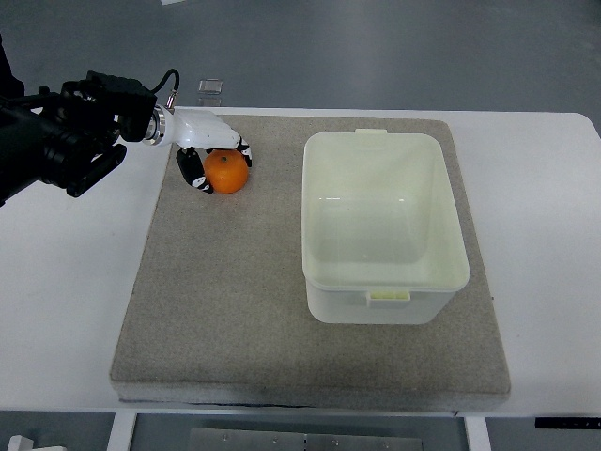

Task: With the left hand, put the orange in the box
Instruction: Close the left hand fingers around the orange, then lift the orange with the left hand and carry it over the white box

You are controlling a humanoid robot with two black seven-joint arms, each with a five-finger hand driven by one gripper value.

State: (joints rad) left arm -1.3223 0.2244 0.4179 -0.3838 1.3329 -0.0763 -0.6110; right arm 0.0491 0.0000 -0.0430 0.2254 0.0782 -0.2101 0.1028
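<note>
An orange [227,173] shows against the grey mat [235,301] near its far left corner. My left hand [212,155], white with black fingertips, comes in from the left on a black arm and curls around the orange from above and from its left side. Whether the fruit is lifted off the mat I cannot tell. The box [383,225] is a white, open, empty plastic tub standing on the right half of the mat, well apart from the orange. The right arm does not show.
The mat lies on a white table [66,310]. A small clear object [211,86] lies just beyond the table's far edge. Bare mat stretches between the orange and the box.
</note>
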